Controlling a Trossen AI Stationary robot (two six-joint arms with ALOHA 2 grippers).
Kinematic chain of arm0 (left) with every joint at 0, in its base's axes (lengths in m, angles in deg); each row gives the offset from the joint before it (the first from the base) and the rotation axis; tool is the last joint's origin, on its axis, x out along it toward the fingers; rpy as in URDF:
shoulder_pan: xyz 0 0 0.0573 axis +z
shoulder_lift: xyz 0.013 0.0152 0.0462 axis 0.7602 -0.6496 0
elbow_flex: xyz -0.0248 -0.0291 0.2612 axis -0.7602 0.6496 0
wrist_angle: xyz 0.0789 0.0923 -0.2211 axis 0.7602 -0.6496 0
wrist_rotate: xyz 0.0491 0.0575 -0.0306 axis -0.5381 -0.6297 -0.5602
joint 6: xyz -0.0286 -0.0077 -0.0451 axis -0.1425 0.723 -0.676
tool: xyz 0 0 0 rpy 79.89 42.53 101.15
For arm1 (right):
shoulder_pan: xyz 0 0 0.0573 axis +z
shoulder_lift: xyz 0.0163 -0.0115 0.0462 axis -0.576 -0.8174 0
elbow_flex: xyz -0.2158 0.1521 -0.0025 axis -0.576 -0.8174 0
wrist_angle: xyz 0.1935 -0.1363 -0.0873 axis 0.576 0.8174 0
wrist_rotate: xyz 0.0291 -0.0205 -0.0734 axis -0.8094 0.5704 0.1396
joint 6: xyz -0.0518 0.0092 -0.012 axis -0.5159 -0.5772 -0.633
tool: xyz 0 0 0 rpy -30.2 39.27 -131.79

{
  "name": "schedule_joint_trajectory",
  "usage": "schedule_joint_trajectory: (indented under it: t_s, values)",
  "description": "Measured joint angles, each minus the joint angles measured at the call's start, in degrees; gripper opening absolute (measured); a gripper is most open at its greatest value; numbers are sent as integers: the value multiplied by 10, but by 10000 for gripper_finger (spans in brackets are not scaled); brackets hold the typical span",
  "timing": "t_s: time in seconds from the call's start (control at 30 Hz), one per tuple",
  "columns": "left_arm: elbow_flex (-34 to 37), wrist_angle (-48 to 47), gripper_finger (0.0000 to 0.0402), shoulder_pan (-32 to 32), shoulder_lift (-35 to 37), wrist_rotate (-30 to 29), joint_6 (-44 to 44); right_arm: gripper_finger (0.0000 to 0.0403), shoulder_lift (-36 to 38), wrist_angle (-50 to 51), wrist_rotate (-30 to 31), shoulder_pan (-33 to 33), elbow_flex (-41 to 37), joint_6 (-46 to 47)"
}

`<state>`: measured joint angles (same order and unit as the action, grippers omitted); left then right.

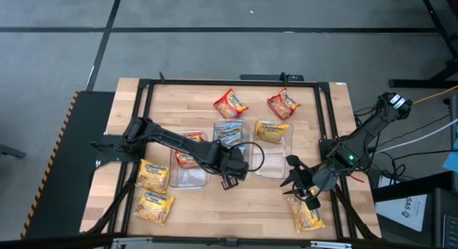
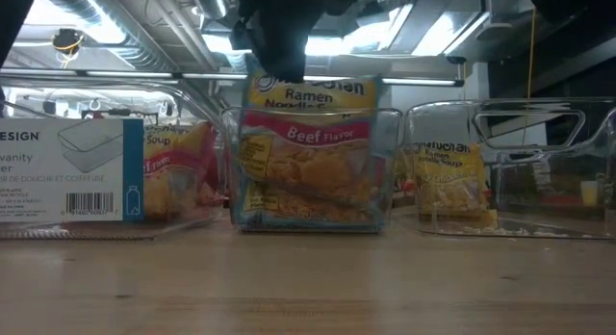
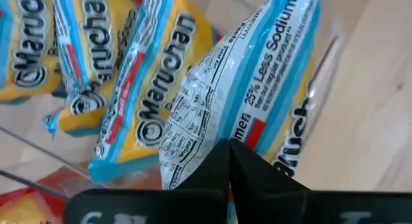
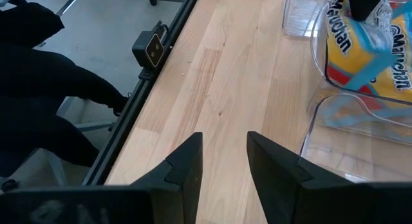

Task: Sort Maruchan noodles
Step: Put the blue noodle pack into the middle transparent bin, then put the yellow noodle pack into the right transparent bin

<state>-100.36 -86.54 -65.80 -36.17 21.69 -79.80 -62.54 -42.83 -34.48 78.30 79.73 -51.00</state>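
- Where the wooden table shows from above, three clear bins sit side by side near its middle.
- Left gripper hangs over the middle bin, fingers closed on a blue-and-white noodle packet, which hangs over yellow packets lying in the bin.
- Right gripper hovers near the table's front right with its fingers parted and holding nothing, well above a yellow packet on the wood.
- Two red packets lie loose on the table's far side.
- Two more yellow packets lie at front left.
- One yellow packet lies in the right bin.
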Motion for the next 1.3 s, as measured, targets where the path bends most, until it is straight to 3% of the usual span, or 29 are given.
schedule_joint_trajectory:
  t_s: [0.67,0.97,1.13,1.3]
  values:
    - [0,18,0,30,-42,58,14,127,0,5,0,0,0,0]
    - [0,16,0,30,-38,26,19,127,0,15,0,0,0,0]
    - [-46,-38,0,30,-3,9,35,127,0,17,0,0,0,0]
    - [-115,-152,0,23,31,5,56,127,0,17,1,0,0,0]
